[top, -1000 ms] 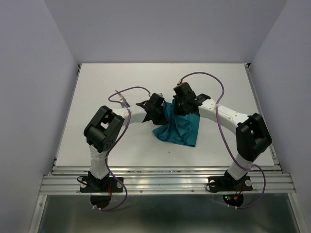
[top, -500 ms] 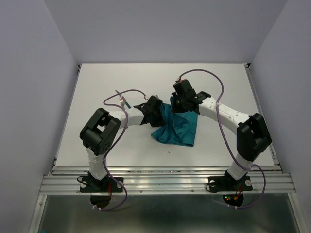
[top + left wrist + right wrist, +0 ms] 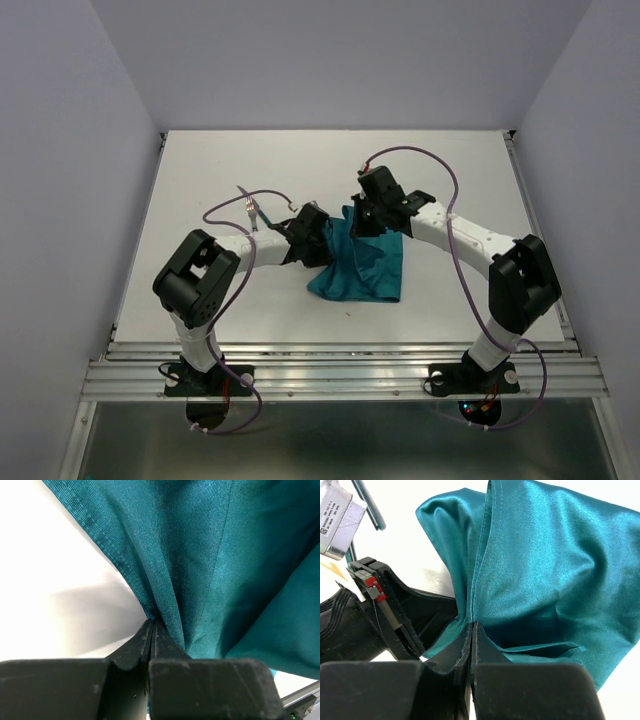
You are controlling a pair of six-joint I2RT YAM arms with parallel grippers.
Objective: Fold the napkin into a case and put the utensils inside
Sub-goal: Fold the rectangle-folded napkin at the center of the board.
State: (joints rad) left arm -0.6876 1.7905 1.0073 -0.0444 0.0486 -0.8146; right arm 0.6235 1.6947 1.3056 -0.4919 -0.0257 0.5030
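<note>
The teal-green napkin [image 3: 362, 268] is bunched at mid-table, pinched on two sides and draped down to the surface. My left gripper [image 3: 316, 238] is shut on its left edge, where the cloth [image 3: 200, 555] fans out from the closed tips [image 3: 151, 622]. On the napkin's upper hem [image 3: 545, 565], my right gripper [image 3: 364, 220] is shut too, its tips [image 3: 471, 625] meeting on the fold. The two grippers sit close together. Two slim utensils [image 3: 253, 210] with teal handles [image 3: 370, 505] and silver heads lie left of the left wrist. No case shape shows.
The white table [image 3: 450, 170] is walled by grey panels on three sides. A metal rail [image 3: 340, 375] runs along the near edge by both arm bases. Purple cables [image 3: 420, 155] loop above each forearm.
The left arm has swung its elbow leftward, and the napkin's lower part has shifted a little left and nearer. The right gripper edged slightly left. Both grips held.
</note>
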